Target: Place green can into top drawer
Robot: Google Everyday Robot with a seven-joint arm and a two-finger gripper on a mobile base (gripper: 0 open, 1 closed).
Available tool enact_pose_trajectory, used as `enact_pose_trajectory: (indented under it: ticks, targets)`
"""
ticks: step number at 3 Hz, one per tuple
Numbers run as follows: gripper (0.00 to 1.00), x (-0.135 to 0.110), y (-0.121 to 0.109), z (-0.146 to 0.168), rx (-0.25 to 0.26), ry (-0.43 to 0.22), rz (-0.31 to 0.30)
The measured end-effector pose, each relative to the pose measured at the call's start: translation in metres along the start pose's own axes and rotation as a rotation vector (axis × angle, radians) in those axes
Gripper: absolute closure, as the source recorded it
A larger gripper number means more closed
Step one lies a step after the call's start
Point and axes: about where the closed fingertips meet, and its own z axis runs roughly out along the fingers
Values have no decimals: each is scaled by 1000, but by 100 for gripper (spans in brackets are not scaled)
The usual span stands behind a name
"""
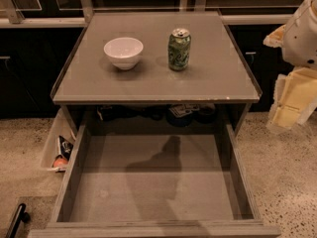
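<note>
Though it fills most of the view, the grey bench (218, 78) carries two things on its flat top. Below its front edge the top drawer (74, 177) stands pulled out, its bare bottom showing. At the right edge, beside the bench and well apart from both things, hangs the pale pincer (291, 103); it is open. A white bowl (123, 52) sits on the left. Near it, to the right, the green can (179, 49) stands upright, its long axis vertical and its silver top and pull tab facing up. The print on its label cannot be read.
</note>
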Motion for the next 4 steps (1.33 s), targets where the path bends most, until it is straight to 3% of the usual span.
enact_pose_trajectory:
  ticks: [2, 4]
  targets:
    - [0, -8, -7, 2, 17, -23, -19]
    - [0, -33, -34, 15, 99, -163, -111]
